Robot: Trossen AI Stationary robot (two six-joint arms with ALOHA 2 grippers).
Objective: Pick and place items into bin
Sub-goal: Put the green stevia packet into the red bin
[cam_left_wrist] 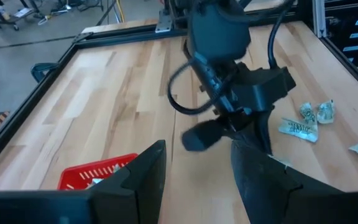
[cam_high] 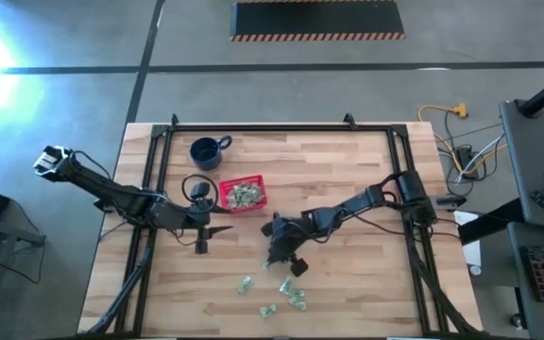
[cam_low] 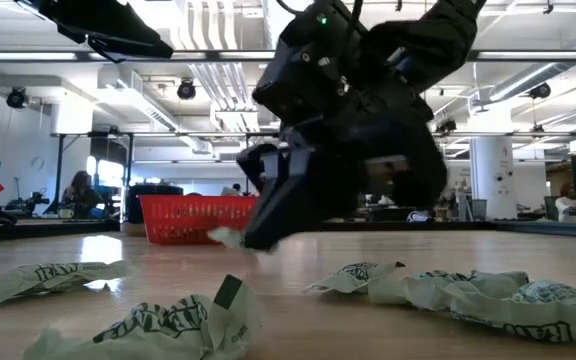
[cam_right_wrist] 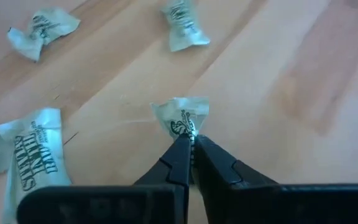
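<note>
Several pale green-and-white wrapped items lie on the wooden table near its front edge. My right gripper is low over the table among them, shut on one item. The red basket stands farther back with several items inside. My left gripper hovers open just left of the basket, holding nothing. My right gripper pinches the wrapper's near edge between the free ends of its two fingers. The fingers slant down from the table's right and far side. The item hangs just off the wood, its crinkled body spread out beyond the fingertips.
A dark blue mug stands behind the basket at the far left. A black frame runs along the table's far edge and sides. Bare wood lies between the basket and the right arm's base.
</note>
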